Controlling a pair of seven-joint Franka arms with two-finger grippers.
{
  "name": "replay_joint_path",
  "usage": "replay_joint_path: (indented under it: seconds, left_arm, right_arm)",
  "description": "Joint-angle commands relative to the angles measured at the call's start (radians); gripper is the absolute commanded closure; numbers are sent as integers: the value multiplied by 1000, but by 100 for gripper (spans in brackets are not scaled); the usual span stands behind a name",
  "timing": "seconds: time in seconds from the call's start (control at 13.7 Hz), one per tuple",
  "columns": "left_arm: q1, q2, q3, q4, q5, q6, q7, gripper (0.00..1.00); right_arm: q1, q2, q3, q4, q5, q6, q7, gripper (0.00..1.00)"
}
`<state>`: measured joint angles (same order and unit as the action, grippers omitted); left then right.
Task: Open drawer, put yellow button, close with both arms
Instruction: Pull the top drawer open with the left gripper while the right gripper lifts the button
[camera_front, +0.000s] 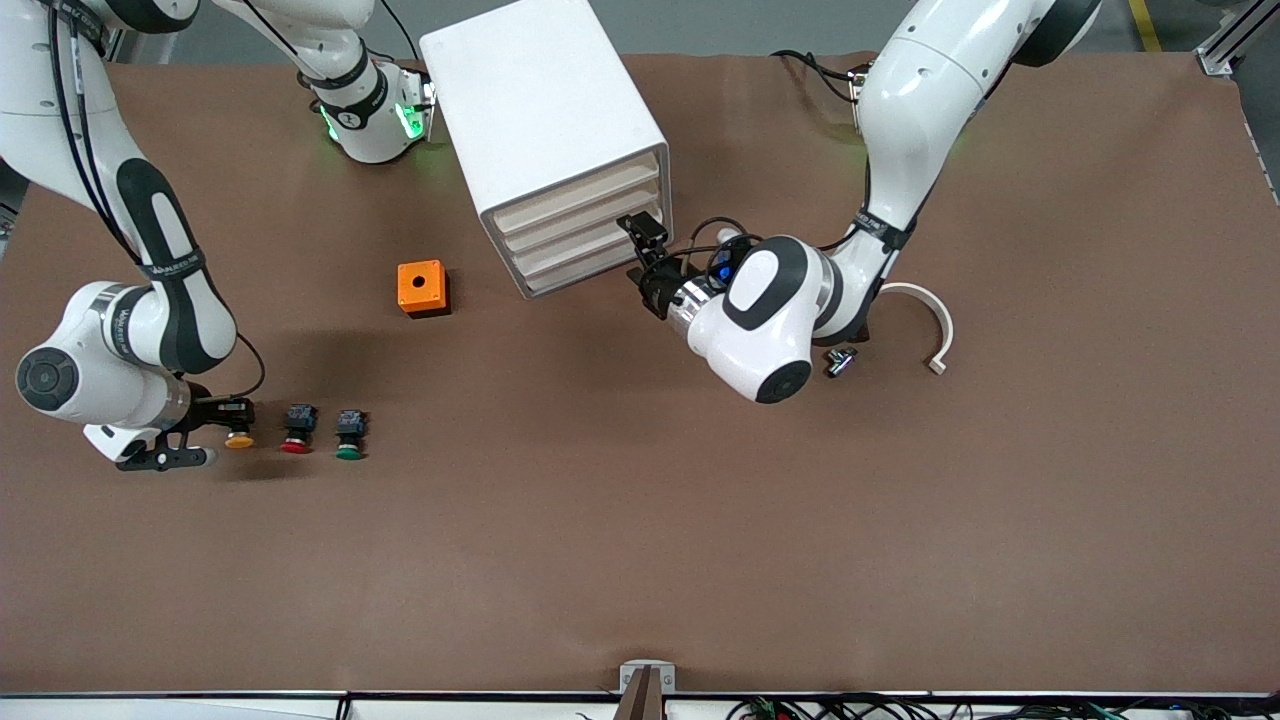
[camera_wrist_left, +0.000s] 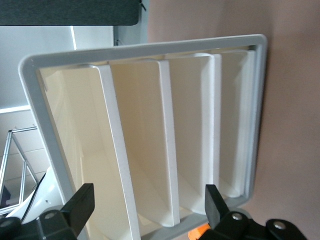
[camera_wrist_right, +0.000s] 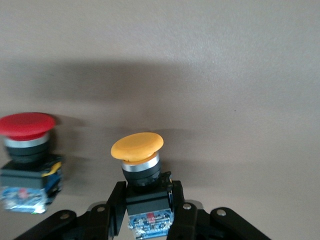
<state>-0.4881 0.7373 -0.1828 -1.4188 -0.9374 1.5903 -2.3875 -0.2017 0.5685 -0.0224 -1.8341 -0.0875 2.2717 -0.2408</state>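
Brown cloth covers the table (camera_front: 700, 520); right gripper (camera_wrist_right: 149, 207) clamps the yellow button (camera_wrist_right: 137, 147), left gripper (camera_wrist_left: 145, 205) gapes before the cabinet (camera_front: 545, 120).

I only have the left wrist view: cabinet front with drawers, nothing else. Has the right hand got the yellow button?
Observer: Yes. The right hand is shut on the yellow button, gripping its black body.
Operator: Other buttons close by?
Observer: The red button sits right beside it, the green button one further along the row toward the left arm's end.
Operator: Any drawer pulled out?
Observer: None; in the front view all the drawer fronts sit flush in the cabinet, and the left hand waits open in front of them.
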Motion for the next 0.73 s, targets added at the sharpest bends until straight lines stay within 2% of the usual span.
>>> replay_joint_path:
  seconds: [0.0,0.29,0.37,0.66]
  left_arm:
    - [-47,17,5,18,-28,-9,-28,6]
    - [-81,22,2,20,-55,-16,-29,33]
    - [-86,24,3,20,-66,-16,-29,37]
    - [-115,25,3,20,-89,-16,-29,38]
  right_arm:
    - [21,-76,4,15,-12,-105,23,71]
    - [67,-186,6,13,-12,-253,139,71]
    - [83,-217,6,13,-12,-294,177,72]
    - [183,-337,6,13,-12,-432,372,71]
